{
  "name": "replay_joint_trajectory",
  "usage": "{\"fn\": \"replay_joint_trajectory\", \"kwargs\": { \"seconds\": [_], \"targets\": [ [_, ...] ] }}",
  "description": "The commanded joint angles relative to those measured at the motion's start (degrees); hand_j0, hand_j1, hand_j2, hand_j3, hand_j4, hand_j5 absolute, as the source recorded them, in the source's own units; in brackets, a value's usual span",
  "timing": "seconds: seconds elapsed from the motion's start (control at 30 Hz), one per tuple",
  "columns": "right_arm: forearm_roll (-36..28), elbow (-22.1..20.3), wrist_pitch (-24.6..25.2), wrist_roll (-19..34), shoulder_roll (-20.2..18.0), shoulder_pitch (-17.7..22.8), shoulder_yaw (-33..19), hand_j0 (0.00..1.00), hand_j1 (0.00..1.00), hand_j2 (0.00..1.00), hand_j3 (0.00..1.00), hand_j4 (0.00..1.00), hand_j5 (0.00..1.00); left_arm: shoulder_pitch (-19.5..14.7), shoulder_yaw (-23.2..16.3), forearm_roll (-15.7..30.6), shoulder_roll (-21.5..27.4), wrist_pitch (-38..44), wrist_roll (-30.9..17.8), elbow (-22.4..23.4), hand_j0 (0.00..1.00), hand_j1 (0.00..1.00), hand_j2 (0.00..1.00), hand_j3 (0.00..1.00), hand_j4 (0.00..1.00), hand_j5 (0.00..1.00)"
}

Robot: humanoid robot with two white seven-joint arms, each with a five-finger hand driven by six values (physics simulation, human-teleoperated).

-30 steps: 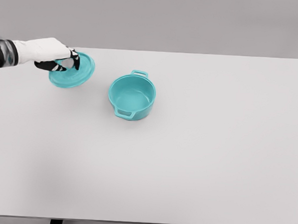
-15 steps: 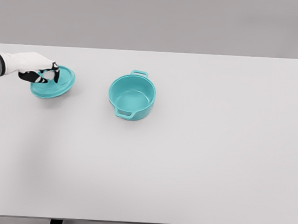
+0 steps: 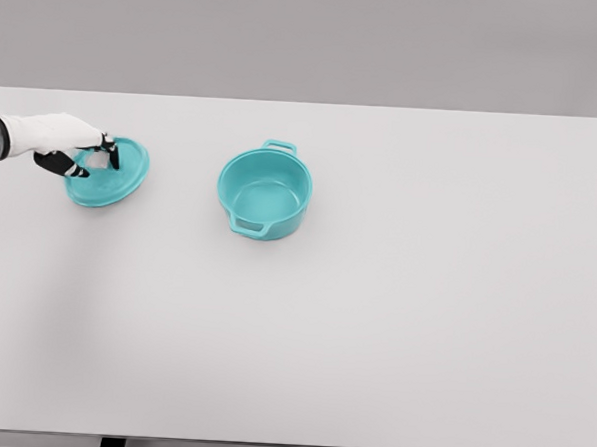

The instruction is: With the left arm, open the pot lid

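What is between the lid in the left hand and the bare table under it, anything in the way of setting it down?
Nothing visible. The left hand holds the lid over bare table; the open pot stands apart to its right.

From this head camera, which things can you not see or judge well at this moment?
- Lid knob: hidden under the left hand, so the grip on it is unclear.
- Whether the lid rests on the table or hangs just above: one view only, cannot tell.
- Left arm: cut off by the left picture edge.
- Right arm: outside the view.
- Pot outer far wall: hidden by its own rim.
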Motion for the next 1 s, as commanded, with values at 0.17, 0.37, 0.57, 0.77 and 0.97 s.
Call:
{"fn": "replay_joint_trajectory", "kwargs": {
  "seconds": [0.17,0.37,0.57,0.77,0.97],
  "targets": [
    [0.02,0.04,-0.03,0.0,0.0,0.0,0.01,1.0,1.0,1.0,1.0,1.0,1.0,-0.09,0.31,-1.22,-0.06,0.17,0.03,-0.2,1.0,1.0,1.0,1.0,1.0,1.0],
    [-0.07,0.04,-0.03,0.0,0.0,0.0,0.01,1.0,1.0,1.0,1.0,1.0,1.0,0.0,4.88,-1.13,-0.67,0.17,0.03,0.15,1.0,1.0,1.0,1.0,1.0,1.0],
    [-0.07,0.03,-0.03,0.0,0.0,0.0,-0.08,1.0,1.0,1.0,1.0,1.0,1.0,0.09,10.42,-0.6,-0.94,0.17,0.03,0.15,1.0,1.0,1.0,1.0,1.0,1.0],
    [-0.07,0.04,-0.03,0.0,0.0,0.0,0.01,1.0,1.0,1.0,1.0,1.0,1.0,6.33,22.11,8.01,-1.11,0.17,0.03,-0.11,1.0,1.0,1.0,1.0,1.0,1.0],
    [0.02,0.03,0.05,0.0,0.0,0.0,0.01,1.0,1.0,1.0,1.0,1.0,1.0,6.41,22.11,8.1,-1.11,0.17,0.03,-0.11,1.0,1.0,1.0,1.0,1.0,1.0]
  ]
}}
